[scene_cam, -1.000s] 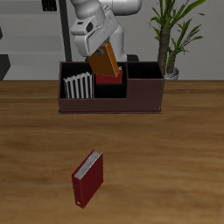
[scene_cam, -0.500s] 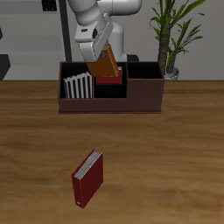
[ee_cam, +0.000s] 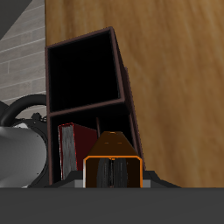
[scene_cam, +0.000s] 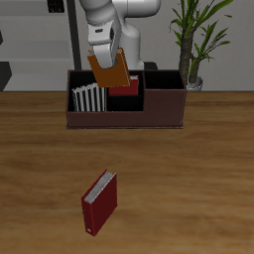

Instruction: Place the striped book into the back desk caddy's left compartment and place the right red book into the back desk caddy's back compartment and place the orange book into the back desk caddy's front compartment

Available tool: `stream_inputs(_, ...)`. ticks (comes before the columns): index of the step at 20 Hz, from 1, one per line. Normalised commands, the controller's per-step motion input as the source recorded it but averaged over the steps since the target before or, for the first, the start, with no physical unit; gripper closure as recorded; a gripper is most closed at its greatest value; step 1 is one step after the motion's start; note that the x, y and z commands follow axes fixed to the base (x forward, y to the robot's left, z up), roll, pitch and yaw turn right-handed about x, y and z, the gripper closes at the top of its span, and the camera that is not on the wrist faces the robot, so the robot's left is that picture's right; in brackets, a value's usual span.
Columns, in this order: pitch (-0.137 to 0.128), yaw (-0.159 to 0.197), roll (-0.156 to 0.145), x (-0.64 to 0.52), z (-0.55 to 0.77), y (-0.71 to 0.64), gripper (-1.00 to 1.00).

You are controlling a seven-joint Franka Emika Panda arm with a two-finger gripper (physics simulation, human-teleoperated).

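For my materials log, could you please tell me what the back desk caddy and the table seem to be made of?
The back desk caddy looks like dark maroon-brown wood or painted board with a matte finish: flat, even walls without shine. The table looks like brown wood with a satin finish: long grain streaks run across it. Both are simulator renders, so only the look can be judged.

The white, jointed robot arm reaches down from its base, its wrist tipped so the light grey two-finger tool slants downward. The tool's fingers are closed on the slim bright orange book, which hangs tilted just below the tool.
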Motion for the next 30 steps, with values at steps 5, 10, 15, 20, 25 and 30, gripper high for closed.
stream_inputs(5, 0.003, 0.032, -0.047, 0.08, 0.06, -0.03, 1.00)
stream_inputs(10, -0.049, 0.093, -0.028, 0.08, 0.07, 0.05, 1.00)
stream_inputs(15, -0.080, 0.172, 0.007, 0.06, 0.04, 0.06, 1.00)
stream_inputs(20, -0.002, 0.015, -0.013, 0.07, 0.01, 0.01, 1.00)
stream_inputs(25, 0.017, 0.042, 0.019, -0.04, -0.14, 0.08, 1.00)
stream_inputs(30, 0.020, -0.007, 0.018, -0.04, -0.04, 0.10, 1.00)
